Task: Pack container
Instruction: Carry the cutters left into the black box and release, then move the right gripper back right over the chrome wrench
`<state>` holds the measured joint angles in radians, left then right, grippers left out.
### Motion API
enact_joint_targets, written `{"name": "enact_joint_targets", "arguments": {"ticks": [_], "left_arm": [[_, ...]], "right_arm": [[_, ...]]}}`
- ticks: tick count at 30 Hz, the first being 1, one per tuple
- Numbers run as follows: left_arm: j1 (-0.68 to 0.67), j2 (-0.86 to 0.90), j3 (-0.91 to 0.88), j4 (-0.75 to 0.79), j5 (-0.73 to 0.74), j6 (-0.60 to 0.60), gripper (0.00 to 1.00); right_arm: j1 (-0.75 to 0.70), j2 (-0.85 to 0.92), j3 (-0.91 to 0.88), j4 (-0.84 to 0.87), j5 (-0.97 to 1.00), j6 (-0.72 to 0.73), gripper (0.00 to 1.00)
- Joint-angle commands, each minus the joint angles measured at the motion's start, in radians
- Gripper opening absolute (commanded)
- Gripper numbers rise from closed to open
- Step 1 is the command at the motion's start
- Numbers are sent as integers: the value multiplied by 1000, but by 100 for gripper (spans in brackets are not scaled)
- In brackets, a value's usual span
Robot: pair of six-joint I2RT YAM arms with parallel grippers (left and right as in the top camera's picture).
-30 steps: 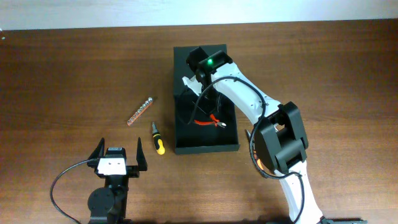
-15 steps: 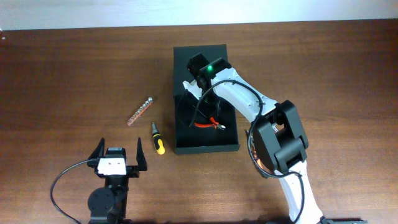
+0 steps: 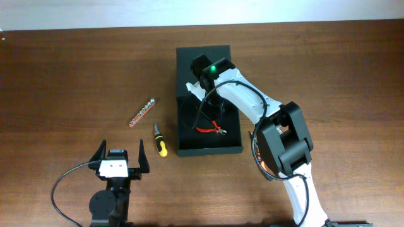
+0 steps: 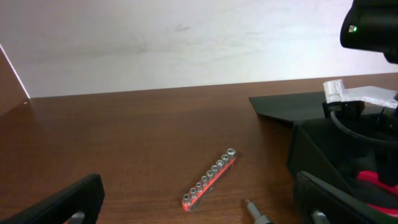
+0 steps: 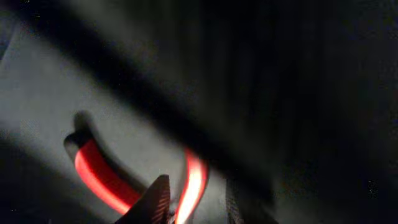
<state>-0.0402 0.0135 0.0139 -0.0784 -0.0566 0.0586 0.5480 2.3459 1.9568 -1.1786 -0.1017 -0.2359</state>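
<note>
pliers (image 3: pixel 210 129) in container (image 3: pixel 203 58) — screwdriver (image 3: pixel 160 140), sockets (image 3: pixel 141 113) left

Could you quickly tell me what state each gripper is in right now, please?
Left gripper: open, holding nothing.
Right gripper: part open; it is down in the container, fingers at the pliers.

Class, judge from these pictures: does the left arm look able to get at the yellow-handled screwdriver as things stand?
Probably yes. The screwdriver lies on the bare table just ahead of the left arm's fingers, which are open, with nothing between; the container sits off to one side.
</note>
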Motion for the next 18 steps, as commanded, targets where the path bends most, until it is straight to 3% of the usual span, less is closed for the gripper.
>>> {"name": "enact_joint_targets", "arguments": {"ticks": [1, 7, 9, 10, 11, 13, 18], "left_arm": [[-3, -7, -5, 0, 8, -2, 99], [-3, -7, -5, 0, 8, -2, 99], [-3, -7, -5, 0, 8, -2, 99], [-3, -7, -5, 0, 8, -2, 99], [-3, -7, -5, 0, 8, -2, 99], [-3, -7, -5, 0, 8, -2, 99], [-3, -7, -5, 0, 8, -2, 99]], "right_arm": [[3, -51, 74, -26, 9, 0, 28], [3, -83, 243, -129, 10, 0, 29], [2, -105, 299, -183, 42, 6, 36], [2, -117, 322, -211, 73, 16, 45], [1, -132, 344, -239, 113, 34, 65], [-3, -171, 381, -294, 201, 74, 89], [-37, -275, 383, -341, 222, 126, 93]]}}
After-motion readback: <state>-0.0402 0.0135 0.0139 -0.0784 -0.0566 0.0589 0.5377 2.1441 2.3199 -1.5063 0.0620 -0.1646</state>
